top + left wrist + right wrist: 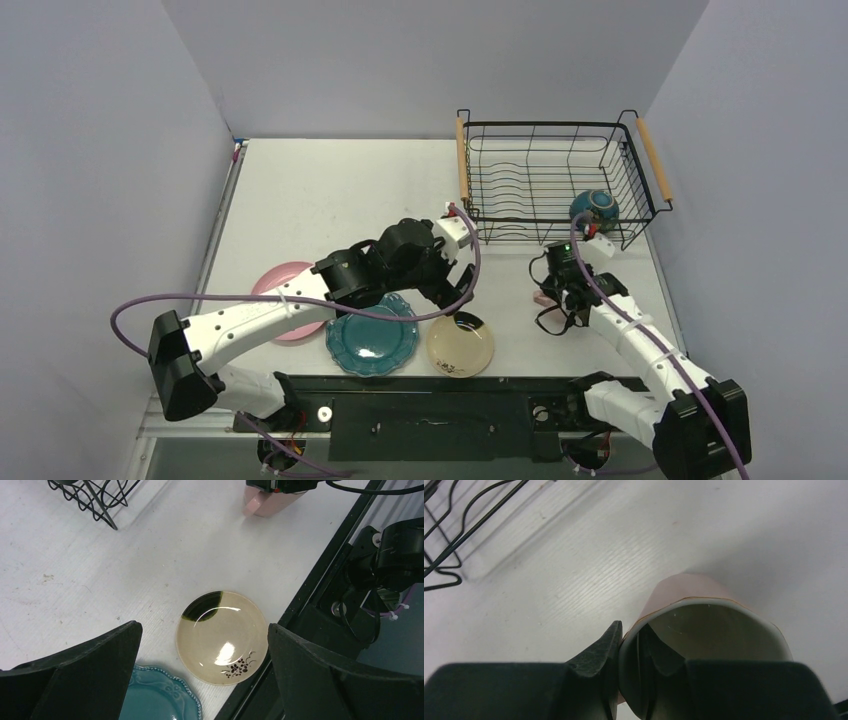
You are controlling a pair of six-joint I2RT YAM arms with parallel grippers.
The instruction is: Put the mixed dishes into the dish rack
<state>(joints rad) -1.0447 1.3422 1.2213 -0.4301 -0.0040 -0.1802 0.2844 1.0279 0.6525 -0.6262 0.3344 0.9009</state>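
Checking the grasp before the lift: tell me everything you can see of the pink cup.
The pink cup has a faceted pale-pink outside and a glossy greyish-cream inside, ceramic by its look, empty; a pink handle shows on its side. The right gripper pinches its wall at the rim, one finger inside, one outside. It is outside the dish rack, over the white table on the rack's near side. Whether its base rests on the table cannot be told.

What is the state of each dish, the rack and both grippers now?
Black wire dish rack: holds one bowl.
Dark-teal bowl: inside the rack.
Pink round plate: flat on table.
Teal scalloped plate: flat on table.
Cream shallow dish with dark marks: flat on table.
Pink cup: upright, rim pinched.
Left gripper: open, above cream dish.
Right gripper: shut on pink cup.
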